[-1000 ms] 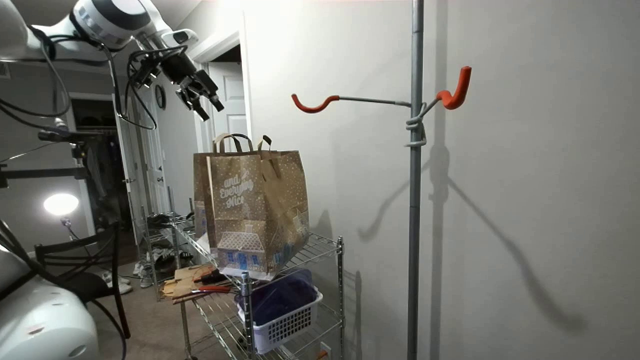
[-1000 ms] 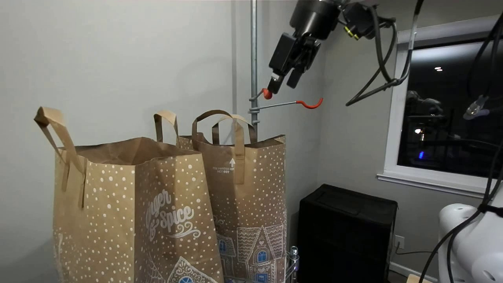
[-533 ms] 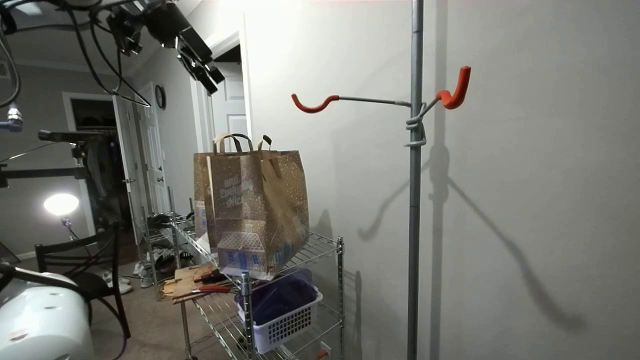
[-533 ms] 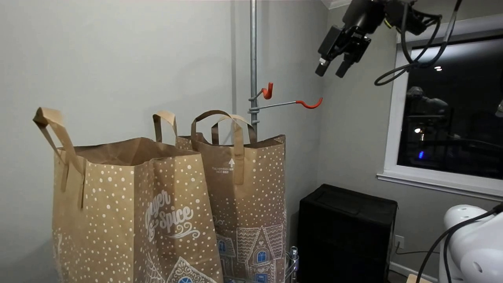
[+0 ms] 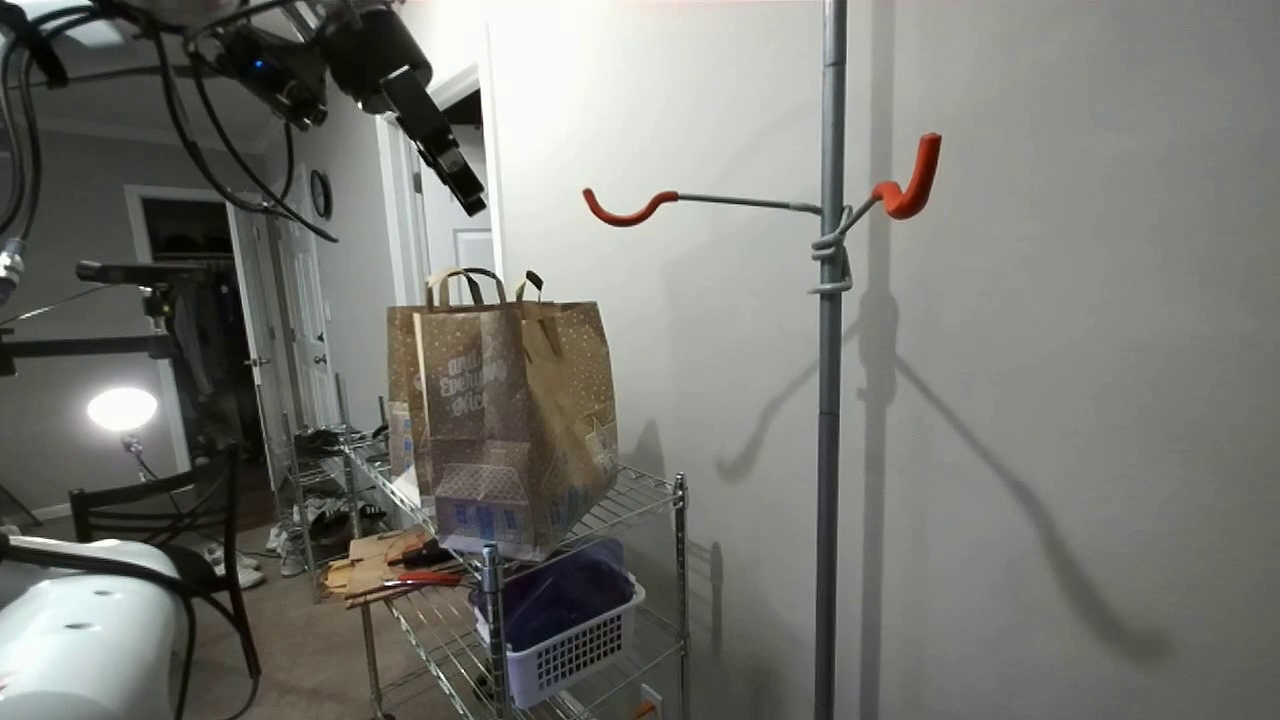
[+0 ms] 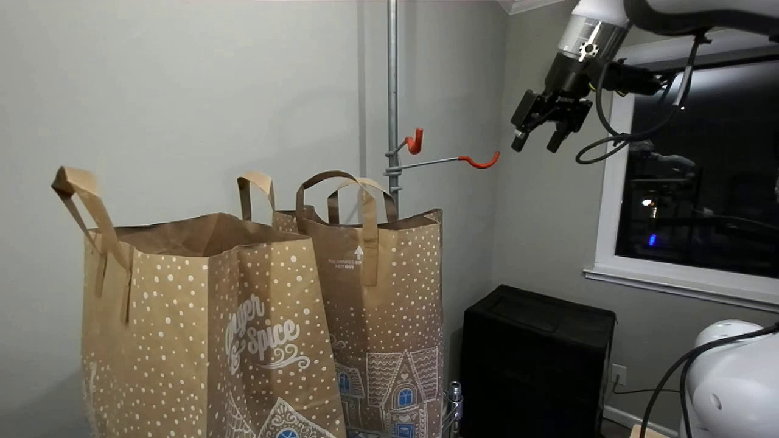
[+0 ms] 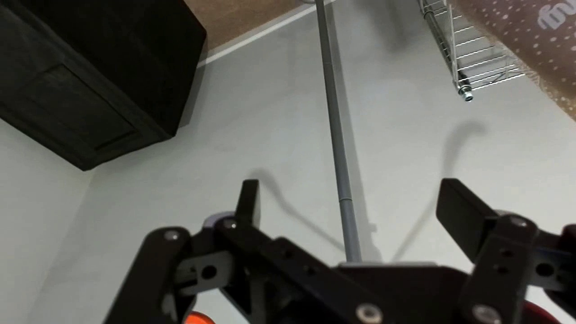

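Two black fingers (image 7: 248,200) stand wide apart, and through the gap between them the wrist view shows the grey pole (image 7: 337,135), beyond them and not gripped. That spread is the same as a second ago; the place is not. In an exterior view the spread claw (image 6: 537,145) no longer overlaps an orange hook (image 6: 415,145) but hangs off to the side, just past the tip of a second orange hook (image 6: 481,165) as the camera sees it; how far it stands from either in depth I cannot tell. It touches neither (the orange flecks (image 7: 198,318) at the bottom edge of the wrist view are probably their ends). It is turned, too: in an exterior view that takes in the wire shelf (image 5: 640,490), its fingers nearly line up. Both hooks reach out from the pole. Lower down, a "Ginger & Spice" paper bag (image 6: 164,340) and a neighbouring paper bag (image 6: 405,304) stand upright, handles up, and a black covered box (image 6: 535,365) stands by the wall (image 6: 292,109). None of these things has shifted over that second. I take this to mean that the claw is repositioning in mid-air, neither gripping nor letting go, so the work itself looks no further along.
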Controlling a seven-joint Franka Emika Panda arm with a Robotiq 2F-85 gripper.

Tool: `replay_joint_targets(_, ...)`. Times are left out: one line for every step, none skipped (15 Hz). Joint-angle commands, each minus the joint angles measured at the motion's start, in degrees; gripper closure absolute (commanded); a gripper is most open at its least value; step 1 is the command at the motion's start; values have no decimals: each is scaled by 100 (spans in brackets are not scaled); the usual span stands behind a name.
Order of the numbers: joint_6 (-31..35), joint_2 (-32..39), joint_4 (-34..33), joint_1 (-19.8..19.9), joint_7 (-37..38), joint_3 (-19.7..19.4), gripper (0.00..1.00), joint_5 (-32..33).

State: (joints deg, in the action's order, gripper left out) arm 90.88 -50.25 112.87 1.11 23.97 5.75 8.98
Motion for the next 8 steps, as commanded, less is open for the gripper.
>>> replay_joint_targets(44,-5,65,261,-102,32,0,-108)
replay_joint_targets(79,-5,130,318,-95,5,0,-101)
replay_joint_targets(102,-4,170,349,-92,-9,0,-97)
replay_joint_targets(110,-5,186,354,-92,-16,0,-97)
replay_joint_targets(111,-8,187,354,-92,-16,0,-97)
replay_joint_targets(112,-14,187,355,-92,-15,0,-98)
replay_joint_targets(112,-20,187,355,-92,-16,0,-98)
replay_joint_targets(112,-25,187,355,-93,-16,0,-98)
